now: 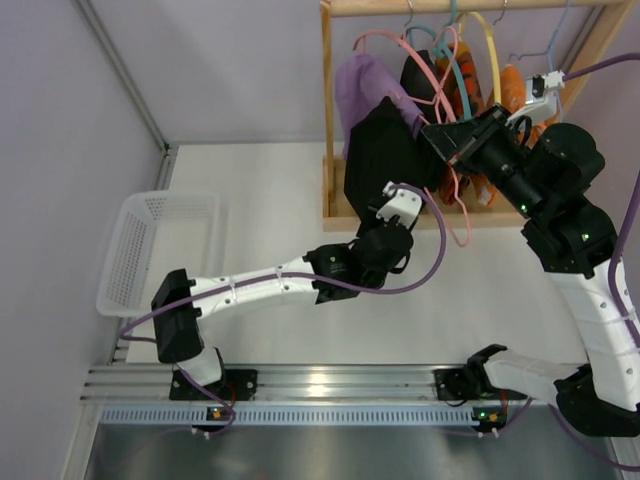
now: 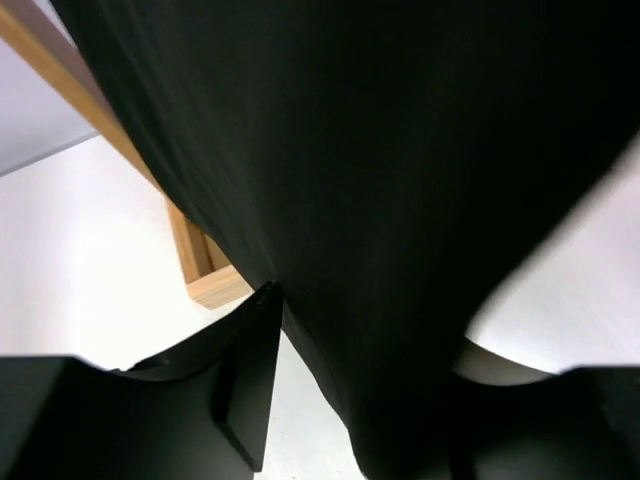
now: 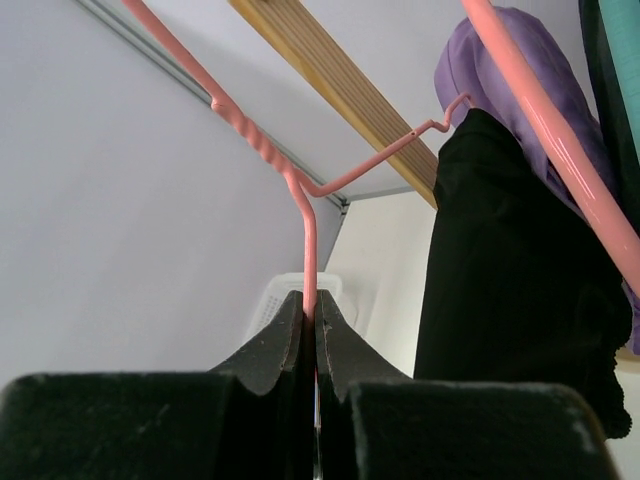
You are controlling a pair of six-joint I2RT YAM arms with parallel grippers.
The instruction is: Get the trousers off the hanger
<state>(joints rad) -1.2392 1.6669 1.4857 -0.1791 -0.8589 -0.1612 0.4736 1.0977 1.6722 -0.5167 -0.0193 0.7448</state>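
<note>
Left wrist view puts the left hand [image 2: 365, 340] right at the lower edge of the black trousers [image 2: 400, 150]. One finger [image 2: 250, 380] shows at 7 o'clock of the cloth and the other is a dark shape at 5 o'clock, so the fabric hangs down into the gap between them. The fingers stand apart on either side of it, but I cannot tell whether they are pinching it yet.

From above, the trousers lie at 12 o'clock from this hand, directly against it. Their long axis runs up toward 1 o'clock, where they hang over the pink hanger [image 1: 462, 225]. This arm is plainly the nearer one to the cloth.

At 2 o'clock from the left hand, the right hand [image 3: 312, 310] is closed tight on one of the hanger's side wires. It holds the hanger in front of the wooden rack [image 1: 327, 100], with a purple garment [image 1: 360, 85] just beyond the trousers at 11 o'clock.

Once the left hand has a hold, the pull probably needs to run along that axis, back toward 7 o'clock and away from the right hand. That is the direction of the white basket [image 1: 160, 250], which sits on the counter [image 1: 270, 200] at 8 o'clock, well apart.
</note>
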